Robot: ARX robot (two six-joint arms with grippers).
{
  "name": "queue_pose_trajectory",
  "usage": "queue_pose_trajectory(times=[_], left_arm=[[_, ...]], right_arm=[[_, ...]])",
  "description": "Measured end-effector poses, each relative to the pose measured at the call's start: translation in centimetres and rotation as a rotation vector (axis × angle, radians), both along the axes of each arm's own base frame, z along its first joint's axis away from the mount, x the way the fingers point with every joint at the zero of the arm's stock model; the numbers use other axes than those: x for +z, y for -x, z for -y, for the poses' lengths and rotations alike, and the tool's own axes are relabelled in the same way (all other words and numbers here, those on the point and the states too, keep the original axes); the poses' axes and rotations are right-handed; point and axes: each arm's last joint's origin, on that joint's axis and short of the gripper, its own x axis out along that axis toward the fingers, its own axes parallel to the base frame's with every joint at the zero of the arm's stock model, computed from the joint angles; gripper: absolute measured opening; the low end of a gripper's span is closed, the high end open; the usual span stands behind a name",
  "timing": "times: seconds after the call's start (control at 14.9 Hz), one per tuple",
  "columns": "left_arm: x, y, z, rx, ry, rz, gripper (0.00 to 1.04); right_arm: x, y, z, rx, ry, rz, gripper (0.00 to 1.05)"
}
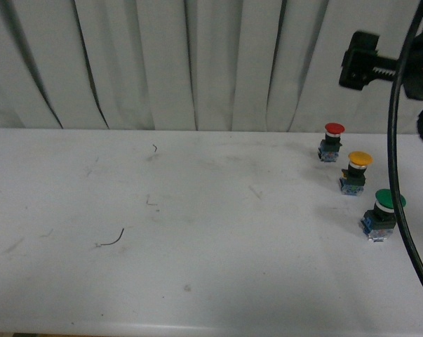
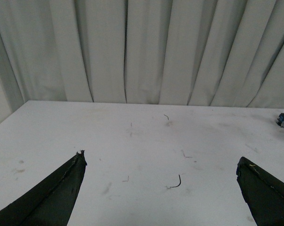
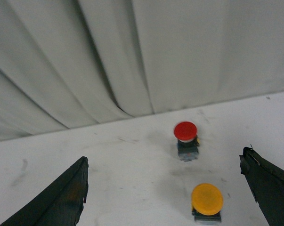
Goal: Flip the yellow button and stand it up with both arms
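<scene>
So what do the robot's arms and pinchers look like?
The left gripper has two dark, nearly black wedge-shaped fingers that taper to points, with slightly frayed tips. The right gripper looks the same: dark pointed wedges. In the front view, part of the right arm shows as a chunky black block with a ridged bar, and a thick black cable hangs from it.

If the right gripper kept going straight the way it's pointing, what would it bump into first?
Probably the yellow button, which sits between its open jaws, nearer than the red button. Depth is hard to judge.
</scene>
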Motion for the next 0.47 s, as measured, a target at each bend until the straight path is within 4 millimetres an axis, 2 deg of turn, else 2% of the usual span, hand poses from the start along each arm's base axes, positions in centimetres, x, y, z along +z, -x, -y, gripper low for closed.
queue_pose_trajectory(times=[0.13,0.2,0.27,0.34,0.4,0.47], left_arm=[[0.0,0.0,0.0,0.000,0.000,0.000,0.98],[0.0,0.0,0.0,0.000,0.000,0.000,0.98],[0.0,0.0,0.0,0.000,0.000,0.000,0.98],[0.0,0.0,0.0,0.000,0.000,0.000,0.98],[0.0,0.0,0.0,0.000,0.000,0.000,0.98],[0.0,0.0,0.0,0.000,0.000,0.000,0.98]], right_arm=[[3.4,6.4,0.4,0.115,-0.056,0.139,0.98],[4.0,8.5,0.6,0.146,-0.069,0.156,0.98],[4.7,13.2,0.6,0.095,-0.012,0.250,0.89],[3.6,19.2,1.4,-0.006,0.129,0.236,0.69],[1.8,22.8,2.1,-0.021,0.182,0.205,0.54],[0.7,25.0,2.4,-0.026,0.200,0.210,0.41]])
